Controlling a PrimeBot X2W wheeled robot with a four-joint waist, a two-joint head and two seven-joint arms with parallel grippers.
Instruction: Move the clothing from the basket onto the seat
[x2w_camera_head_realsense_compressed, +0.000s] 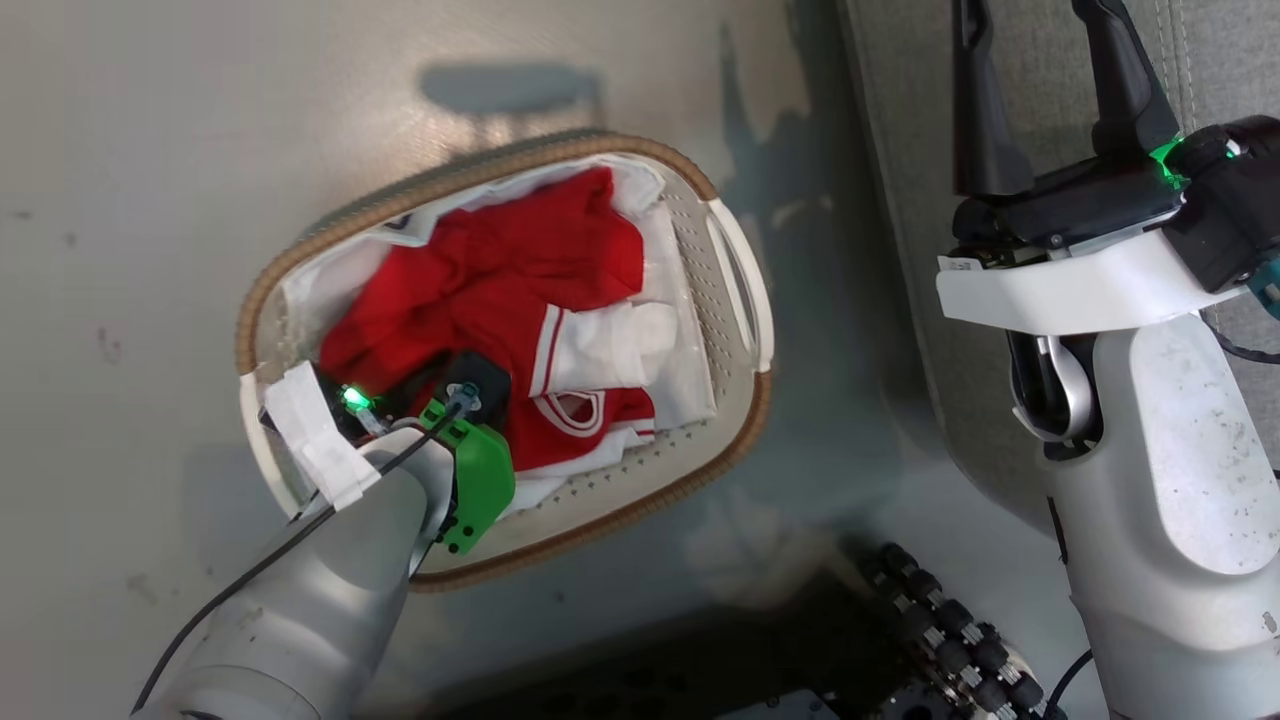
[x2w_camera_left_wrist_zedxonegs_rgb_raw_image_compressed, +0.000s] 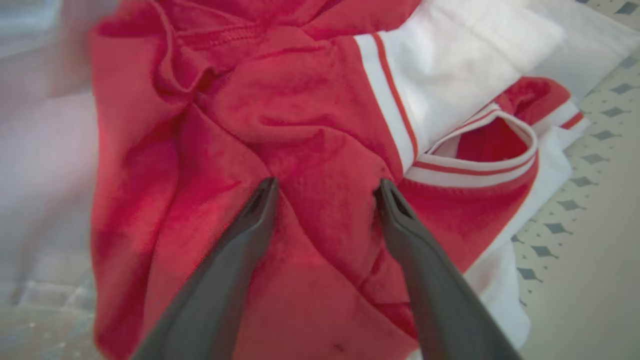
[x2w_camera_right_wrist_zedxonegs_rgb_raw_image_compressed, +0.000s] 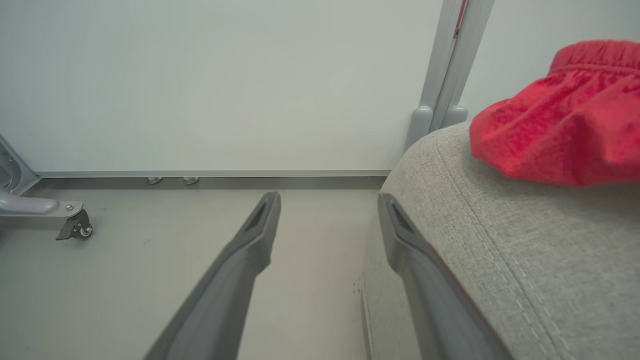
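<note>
Left gripper (x2w_camera_left_wrist_zedxonegs_rgb_raw_image_compressed: 326, 186) spread wide, empty, tips down at a fold of the red jersey (x2w_camera_left_wrist_zedxonegs_rgb_raw_image_compressed: 310, 115) in the basket (x2w_camera_head_realsense_compressed: 742, 290). Fold runs right between the fingers (x2w_camera_left_wrist_zedxonegs_rgb_raw_image_compressed: 232, 250): sink slightly deeper, then pinch, catching red fabric only, not the white cloth (x2w_camera_left_wrist_zedxonegs_rgb_raw_image_compressed: 450, 65) to its right. Right gripper (x2w_camera_right_wrist_zedxonegs_rgb_raw_image_compressed: 327, 200) open, idle, seat (x2w_camera_right_wrist_zedxonegs_rgb_raw_image_compressed: 500, 250) edge under its right finger (x2w_camera_right_wrist_zedxonegs_rgb_raw_image_compressed: 420, 270); red shorts (x2w_camera_right_wrist_zedxonegs_rgb_raw_image_compressed: 565, 125) already there.

Clothing (x2w_camera_head_realsense_compressed: 500, 290) lies in the basket (x2w_camera_head_realsense_compressed: 745, 300) on the floor (x2w_camera_head_realsense_compressed: 150, 200), left of the seat (x2w_camera_head_realsense_compressed: 1040, 70) bearing 1 garment (x2w_camera_right_wrist_zedxonegs_rgb_raw_image_compressed: 565, 130).

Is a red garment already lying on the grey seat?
Yes, a crumpled red garment with a gathered band rests on top of the grey seat.
</note>
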